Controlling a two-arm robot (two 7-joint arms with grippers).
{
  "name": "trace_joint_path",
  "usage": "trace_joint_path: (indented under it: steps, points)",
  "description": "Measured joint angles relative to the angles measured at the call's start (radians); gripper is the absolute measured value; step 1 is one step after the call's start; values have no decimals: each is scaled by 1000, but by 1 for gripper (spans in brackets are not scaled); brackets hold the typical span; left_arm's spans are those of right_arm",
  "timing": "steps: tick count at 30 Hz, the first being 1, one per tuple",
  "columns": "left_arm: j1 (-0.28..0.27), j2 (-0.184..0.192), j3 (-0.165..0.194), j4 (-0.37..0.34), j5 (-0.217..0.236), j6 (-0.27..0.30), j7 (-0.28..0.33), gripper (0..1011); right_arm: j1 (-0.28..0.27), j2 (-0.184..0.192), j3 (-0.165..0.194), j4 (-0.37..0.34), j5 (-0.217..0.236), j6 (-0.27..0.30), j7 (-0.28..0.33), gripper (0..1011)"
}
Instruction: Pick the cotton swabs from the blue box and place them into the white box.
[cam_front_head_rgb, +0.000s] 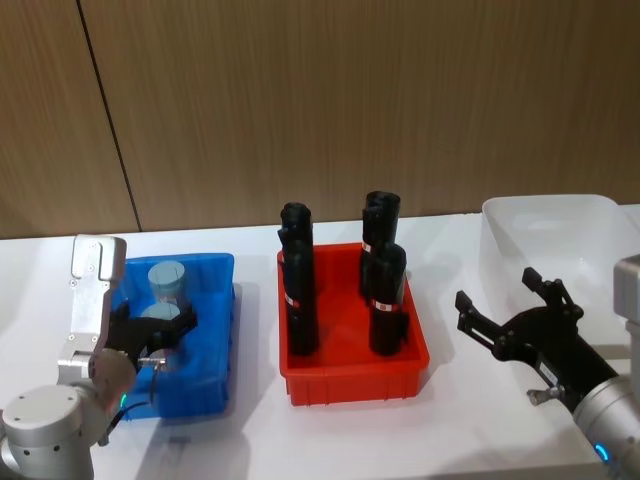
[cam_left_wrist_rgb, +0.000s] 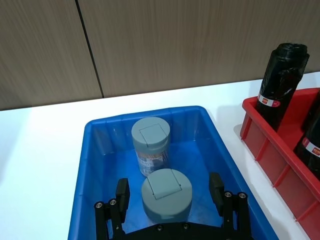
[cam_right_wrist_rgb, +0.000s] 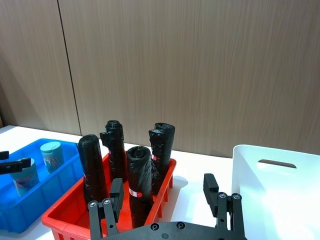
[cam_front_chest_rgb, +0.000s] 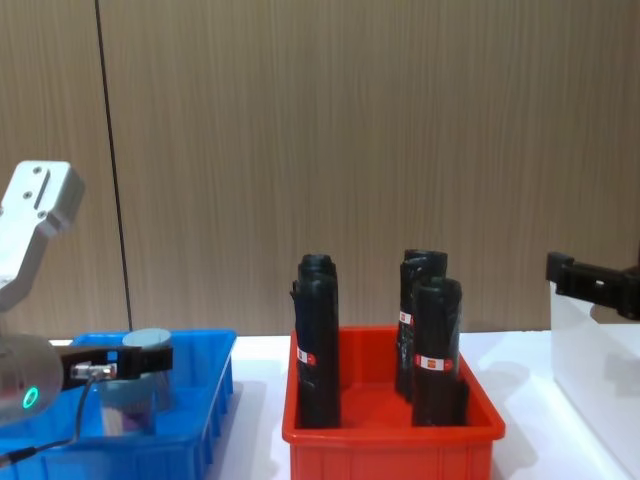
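Note:
Two cotton swabs jars with pale blue lids stand in the blue box (cam_front_head_rgb: 216, 335) at the table's left. The far jar (cam_front_head_rgb: 167, 282) (cam_left_wrist_rgb: 150, 145) stands free. My left gripper (cam_front_head_rgb: 160, 326) (cam_left_wrist_rgb: 169, 190) is down in the box, open, with the near jar (cam_left_wrist_rgb: 166, 194) between its fingers (cam_left_wrist_rgb: 122, 192); small gaps show on both sides of the jar. The white box (cam_front_head_rgb: 560, 215) (cam_right_wrist_rgb: 272, 192) stands at the far right. My right gripper (cam_front_head_rgb: 497, 292) (cam_right_wrist_rgb: 163, 186) hovers open with nothing in it, between the red bin and the white box.
A red bin (cam_front_head_rgb: 350, 372) with several tall black rolls (cam_front_head_rgb: 298, 290) stands in the middle, between the blue box and the white box. A wooden wall runs behind the white table.

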Motion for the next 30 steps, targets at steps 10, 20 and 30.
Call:
trace_joint_path:
  steps: [10, 20, 30]
  points:
    - [-24, -6, -8, 49, 9, 0, -29, 1003, 0, 0, 0, 0, 0, 0, 0, 1002]
    - [-56, -17, -11, 112, 26, -6, -71, 1003, 0, 0, 0, 0, 0, 0, 0, 1002]
    - [-82, -27, -12, 160, 41, -12, -102, 862, 0, 0, 0, 0, 0, 0, 0, 1002]
